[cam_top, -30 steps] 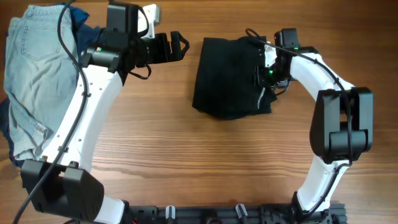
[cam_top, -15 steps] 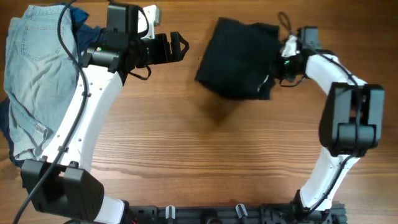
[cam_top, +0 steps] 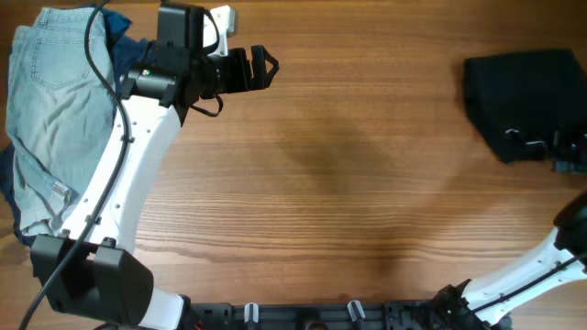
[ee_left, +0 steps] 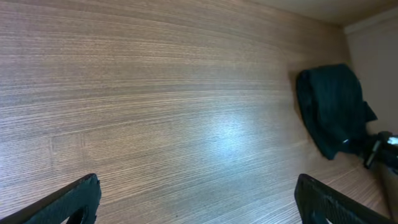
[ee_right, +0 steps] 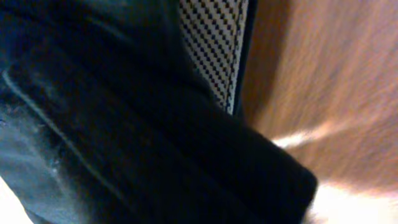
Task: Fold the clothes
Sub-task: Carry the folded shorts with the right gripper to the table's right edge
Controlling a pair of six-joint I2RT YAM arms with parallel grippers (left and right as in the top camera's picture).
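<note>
A folded black garment [cam_top: 518,87] lies at the far right edge of the table; the left wrist view shows it [ee_left: 333,106] in the distance. My right gripper [cam_top: 555,147] sits at its lower right corner, shut on the cloth. Black fabric [ee_right: 124,124] covers much of the right wrist view and hides the fingers. My left gripper [cam_top: 266,69] hovers wide open over bare wood at the upper left of centre, nothing between its fingers [ee_left: 81,199]. A light blue pair of jeans [cam_top: 46,119] lies spread at the far left.
A dark blue garment [cam_top: 115,27] pokes out from under the jeans at the top left. The right arm [cam_top: 550,257] curves in from the bottom right corner. The wooden table [cam_top: 348,183] spans the view between the two arms.
The right gripper closed on the black garment and dragged it from the table's middle to the far right edge. The left arm has stayed still and open.
</note>
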